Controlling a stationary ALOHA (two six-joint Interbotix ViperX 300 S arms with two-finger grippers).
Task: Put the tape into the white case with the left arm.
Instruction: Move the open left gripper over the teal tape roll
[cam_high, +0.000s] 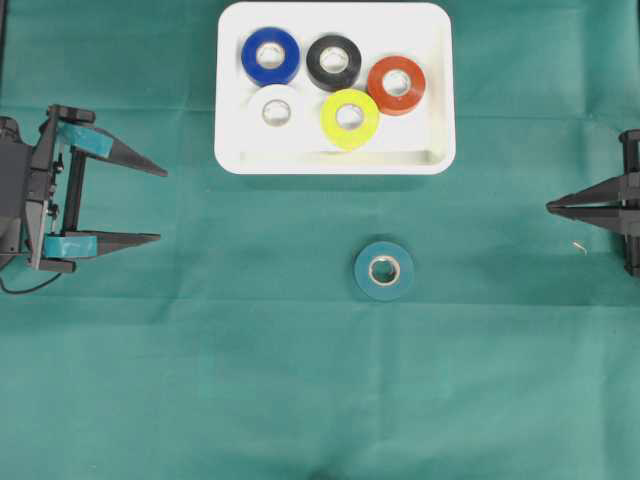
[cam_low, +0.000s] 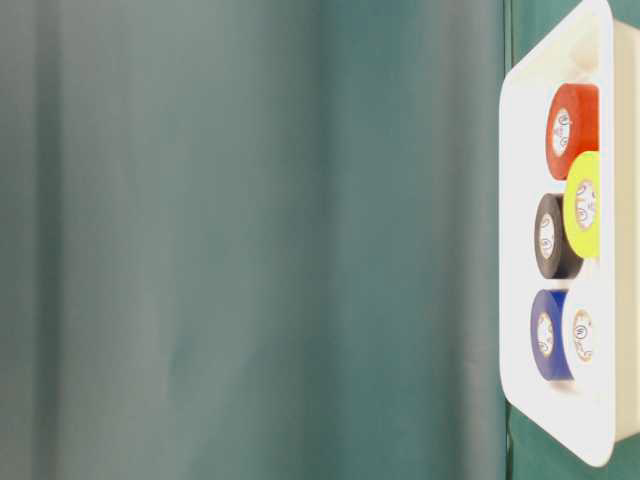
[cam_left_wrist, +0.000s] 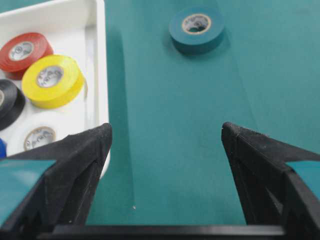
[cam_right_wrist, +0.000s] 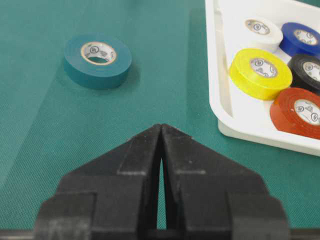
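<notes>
A teal tape roll (cam_high: 384, 270) lies flat on the green cloth, below the white case (cam_high: 433, 100). It also shows in the left wrist view (cam_left_wrist: 196, 29) and the right wrist view (cam_right_wrist: 97, 60). The case holds blue (cam_high: 270, 55), black (cam_high: 334, 62), red (cam_high: 397, 85), white (cam_high: 276, 111) and yellow (cam_high: 350, 118) rolls. My left gripper (cam_high: 160, 205), with teal strips, is open and empty at the left edge, far from the teal roll. My right gripper (cam_high: 550, 207) is shut and empty at the right edge.
Green cloth covers the whole table. The table-level view shows the case (cam_low: 520, 250) at its right edge. In the left wrist view the case rim (cam_left_wrist: 101, 60) is close to the left fingertip (cam_left_wrist: 102, 132).
</notes>
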